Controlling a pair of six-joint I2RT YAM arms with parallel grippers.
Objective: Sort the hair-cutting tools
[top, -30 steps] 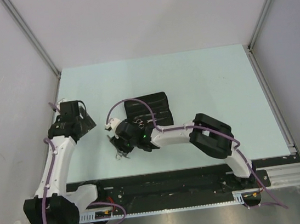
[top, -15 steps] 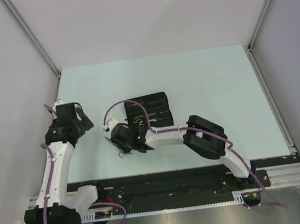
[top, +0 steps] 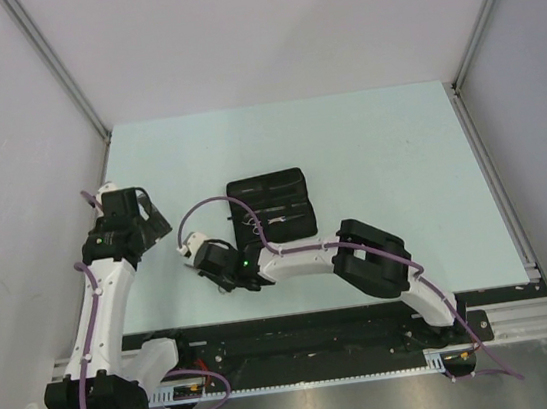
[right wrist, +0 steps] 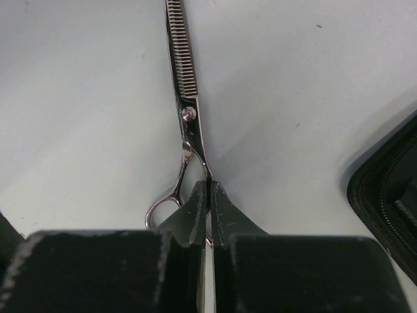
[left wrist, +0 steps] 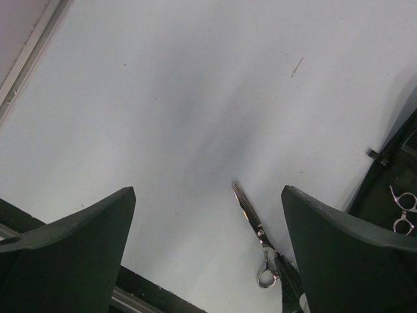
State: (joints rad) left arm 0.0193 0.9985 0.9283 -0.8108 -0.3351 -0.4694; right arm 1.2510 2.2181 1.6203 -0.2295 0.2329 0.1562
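A slim silver pair of thinning scissors lies along the pale table, toothed blade pointing away from my right wrist. My right gripper is shut on the shank just above its ring handle. The left wrist view shows the same scissors between the wide-open fingers of my left gripper, which hovers over the table holding nothing. From above, the right gripper sits left of centre near the front edge, and the left gripper is at the table's left side. A second pair of scissors rests on the black case.
The flat black fabric case lies open just behind the right gripper; its zipped edge shows to that gripper's right. The table's black front rail crosses the bottom left corner of the left wrist view. The left wall frame stands near the left arm.
The right jaws have closed onto the scissors' handle, and that gripper has shifted slightly left and toward the front edge. The left jaws have spread wider.
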